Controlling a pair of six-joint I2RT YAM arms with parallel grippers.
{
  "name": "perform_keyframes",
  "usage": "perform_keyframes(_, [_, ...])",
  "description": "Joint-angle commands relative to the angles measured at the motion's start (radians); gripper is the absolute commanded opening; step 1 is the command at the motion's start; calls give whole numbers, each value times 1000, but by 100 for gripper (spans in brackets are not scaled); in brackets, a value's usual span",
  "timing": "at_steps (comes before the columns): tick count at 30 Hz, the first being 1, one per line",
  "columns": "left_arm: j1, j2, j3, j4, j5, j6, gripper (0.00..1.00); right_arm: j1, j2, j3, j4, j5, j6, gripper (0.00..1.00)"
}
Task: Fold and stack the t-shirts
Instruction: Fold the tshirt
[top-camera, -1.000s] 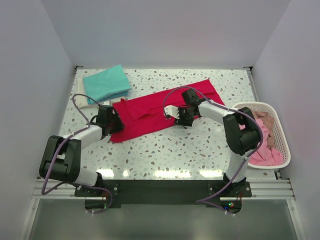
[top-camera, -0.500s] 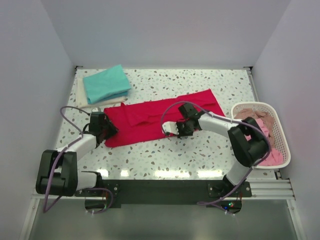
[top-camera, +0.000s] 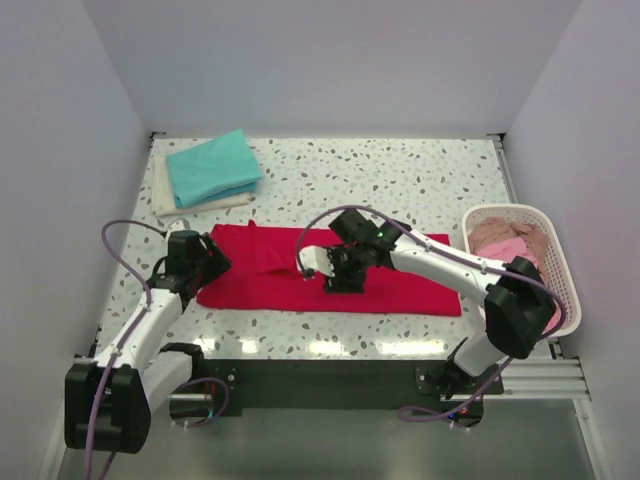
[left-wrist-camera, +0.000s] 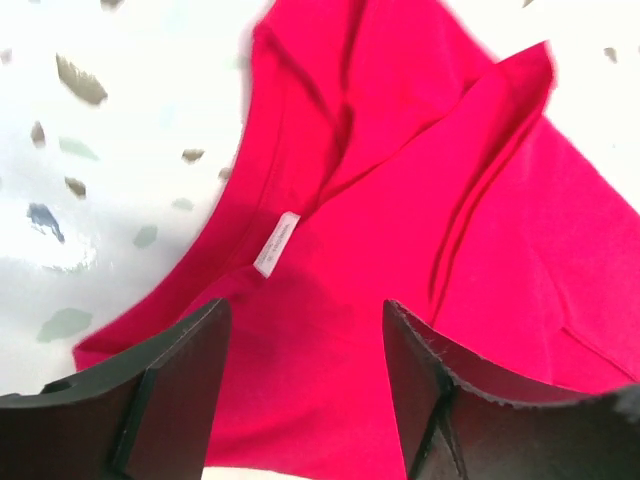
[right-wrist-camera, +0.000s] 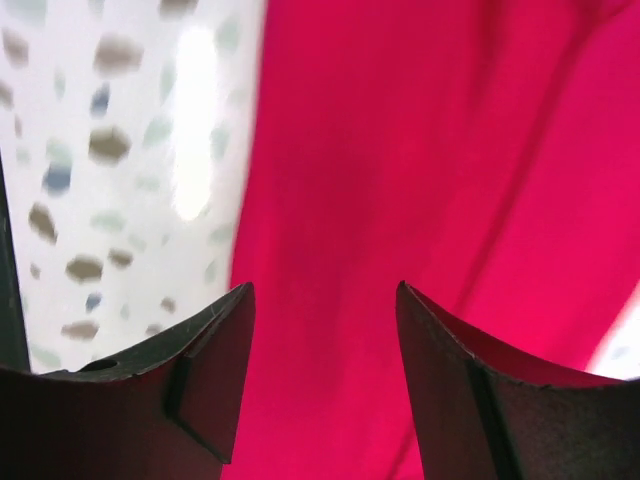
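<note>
Speckled table (top-camera: 400, 180), red shirt (top-camera: 260, 285) flat: your left gripper (left-wrist-camera: 305, 320) and right gripper (right-wrist-camera: 325, 300) hang parted and empty, so pinch matching edges evenly.

- No text, brand, number or sign can be read in any of the views.
- The only label in sight is a small white neck label (left-wrist-camera: 276, 243), seen from the left wrist camera.
- It sits just inside the collar of the crimson-red t-shirt (left-wrist-camera: 480, 260) and lies tilted, its long side running from lower left to upper right.
- Whatever is printed on it is too small and blurred to read.
- In the top view this label is too small to pick out.
</note>
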Motion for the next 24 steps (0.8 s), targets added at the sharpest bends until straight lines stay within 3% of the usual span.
perform_keyframes(1, [9,-48,116,-45,-24,114,70,44,86,183,44,-52,201,62])
perform_keyframes(6, [9,-105,233,-100,-85,281,81,202,299,427,197,175,367,60])
perform_keyframes(10, [9,-194,259,-116,-184,345,87,267,442,581,206,342,422,60])
perform_keyframes(17, [9,-379,212,-103,-300,369,92,302,573,631,299,525,374,63])
perform_keyframes(24, [9,-418,205,-109,-355,353,93,304,636,639,344,591,354,60])
